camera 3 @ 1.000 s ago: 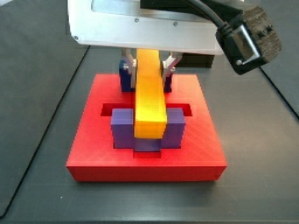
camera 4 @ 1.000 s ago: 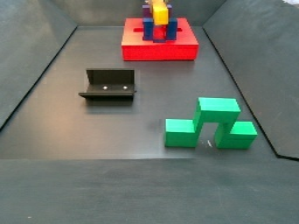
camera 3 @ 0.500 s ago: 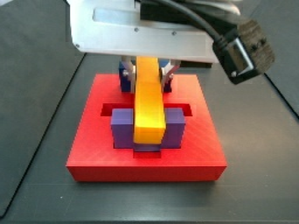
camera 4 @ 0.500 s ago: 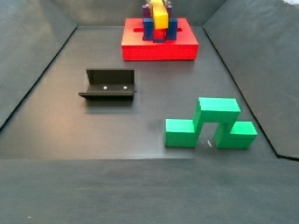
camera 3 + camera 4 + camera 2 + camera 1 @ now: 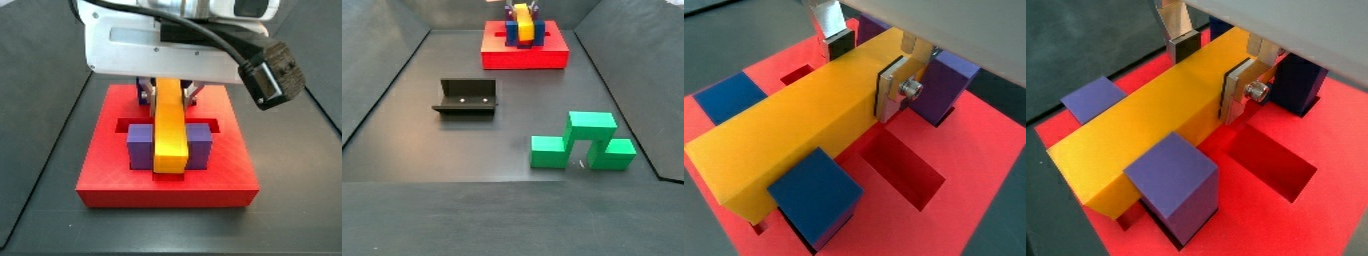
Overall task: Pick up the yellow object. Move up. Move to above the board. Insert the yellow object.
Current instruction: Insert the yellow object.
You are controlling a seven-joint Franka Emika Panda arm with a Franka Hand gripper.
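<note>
Side and wrist views of the board (image 5: 120,180) at the far end of the dark worktop (image 5: 489,140). Left to right in a side view: the fixture (image 5: 466,97), then the green blocks (image 5: 583,140); the board (image 5: 525,56) lies beyond them. The yellow bar (image 5: 170,132) lies along the board's midline between the purple posts (image 5: 140,150), its near end low between them. In both wrist views the gripper (image 5: 1213,68) (image 5: 869,64) has its fingers (image 5: 1240,88) closed against the bar's (image 5: 1153,120) two long sides near its middle. Blue posts (image 5: 818,195) flank the bar (image 5: 804,125).
</note>
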